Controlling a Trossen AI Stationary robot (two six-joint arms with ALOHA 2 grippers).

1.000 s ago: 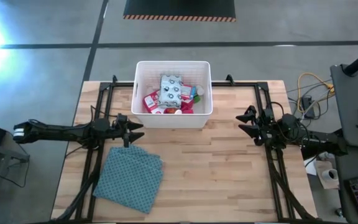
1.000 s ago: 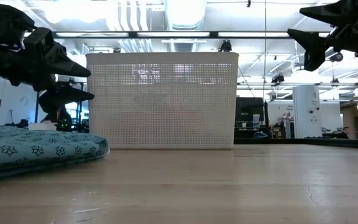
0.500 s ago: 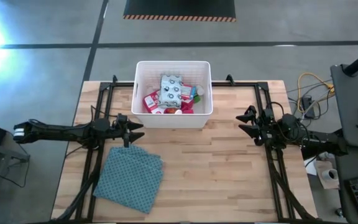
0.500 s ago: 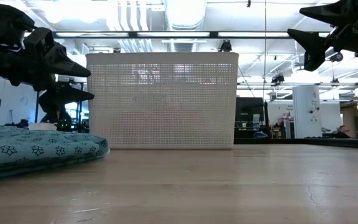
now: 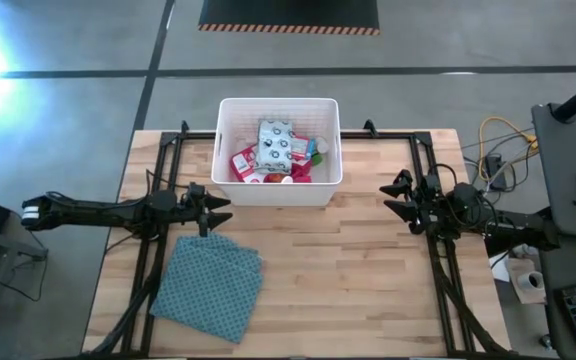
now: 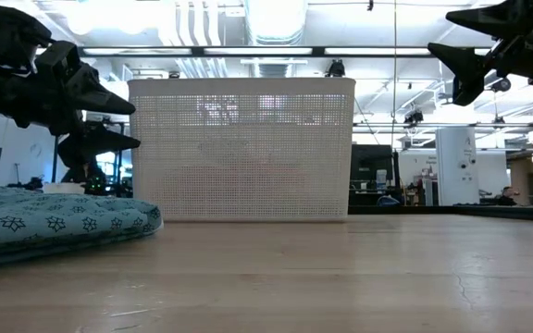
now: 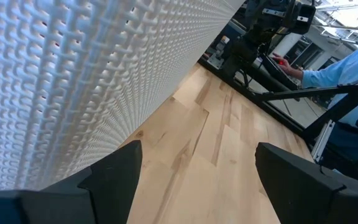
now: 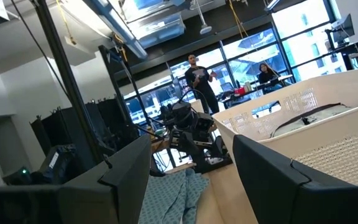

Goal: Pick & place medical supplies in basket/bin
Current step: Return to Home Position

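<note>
Medical supplies (image 5: 273, 152): inside white bin (image 5: 278, 196), centre of table's (image 5: 358, 290) far edge.
Left jaws: apart, empty, near bin's front-left corner, just beside cloth (image 5: 208, 285).
Right jaws: apart, empty, toward right edge.
Homing advice: withdraw level, clear of bin wall and cloth.

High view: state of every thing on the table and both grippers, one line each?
white bin: upright, holding the supplies.
medical supplies: piled inside the bin.
pale dotted soft pack: lying on top of the pile.
patterned cloth: folded, lying flat on the table outside the bin.
left gripper: open, empty, between bin and cloth.
right gripper: open, empty, right of the bin.
</note>
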